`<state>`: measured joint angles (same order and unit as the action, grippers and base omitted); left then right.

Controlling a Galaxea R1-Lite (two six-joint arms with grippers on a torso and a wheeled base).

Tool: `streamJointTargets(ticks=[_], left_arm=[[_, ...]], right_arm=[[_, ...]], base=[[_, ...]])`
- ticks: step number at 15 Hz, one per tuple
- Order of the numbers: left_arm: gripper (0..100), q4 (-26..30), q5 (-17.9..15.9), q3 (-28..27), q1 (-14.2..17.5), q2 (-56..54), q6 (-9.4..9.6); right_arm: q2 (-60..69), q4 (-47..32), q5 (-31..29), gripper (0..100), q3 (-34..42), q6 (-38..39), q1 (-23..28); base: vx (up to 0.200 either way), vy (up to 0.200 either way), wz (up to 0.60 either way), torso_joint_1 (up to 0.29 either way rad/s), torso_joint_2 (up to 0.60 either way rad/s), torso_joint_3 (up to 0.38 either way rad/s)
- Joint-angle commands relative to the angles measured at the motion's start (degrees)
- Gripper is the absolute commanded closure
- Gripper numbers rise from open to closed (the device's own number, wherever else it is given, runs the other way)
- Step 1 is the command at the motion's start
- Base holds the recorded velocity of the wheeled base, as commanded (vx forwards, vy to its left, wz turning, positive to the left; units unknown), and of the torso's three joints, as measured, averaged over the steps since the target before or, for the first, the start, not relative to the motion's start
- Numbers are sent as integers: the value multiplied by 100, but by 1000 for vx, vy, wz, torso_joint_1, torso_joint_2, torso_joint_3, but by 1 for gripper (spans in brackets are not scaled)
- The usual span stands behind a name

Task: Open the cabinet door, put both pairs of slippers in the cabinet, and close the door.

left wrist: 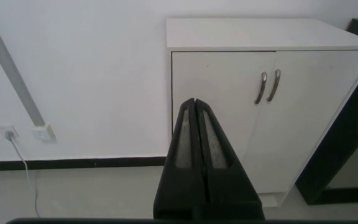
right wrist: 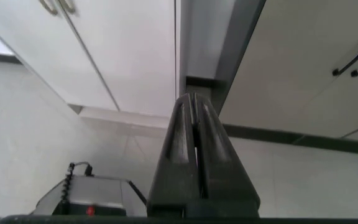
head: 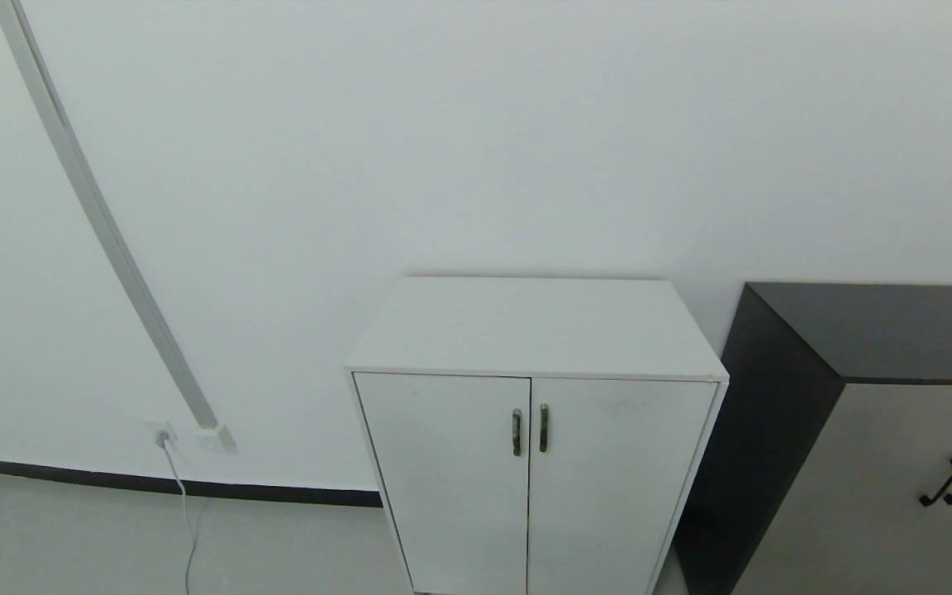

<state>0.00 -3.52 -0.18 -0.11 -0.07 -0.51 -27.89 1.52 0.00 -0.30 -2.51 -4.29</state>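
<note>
Both pincers are pressed shut and empty: left pincer (left wrist: 194,102), right pincer (right wrist: 194,98). The white cabinet (head: 525,330) stands ahead of both, well apart, with its doors closed; the left door handle (head: 516,432) and right door handle (head: 544,428) run upright at the seam. The left pincer faces the handles, which sit ahead and slightly to its right, so it looks better placed.

i read this as a plain indoor room, more office or test space than home. a white wall (head: 443,124) meets a pale tiled floor (head: 71,537) along a black skirting strip (head: 195,487). on the left a grey cable duct (head: 104,223) slants down to a socket (head: 162,431) with a cord (head: 187,512) plugged in. a white cabinet (head: 534,330) stands against the far wall, a dark cabinet (head: 856,347) just right of it.
</note>
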Motion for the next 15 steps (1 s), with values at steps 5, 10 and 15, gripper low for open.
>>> streamJointTargets(ticks=[5,10,15], left_arm=[[100,0,1,1,2,7,-10],[100,0,1,1,2,7,-10],[100,0,1,1,2,7,-10]], right_arm=[[706,-144,-26,100,22,23,16],[1313,-144,-26,100,30,23,543],[2192,-144,-26,100,30,31,666]], base=[[0,0,0,0,0,0],[0,0,0,0,0,0],[0,0,0,0,0,0]])
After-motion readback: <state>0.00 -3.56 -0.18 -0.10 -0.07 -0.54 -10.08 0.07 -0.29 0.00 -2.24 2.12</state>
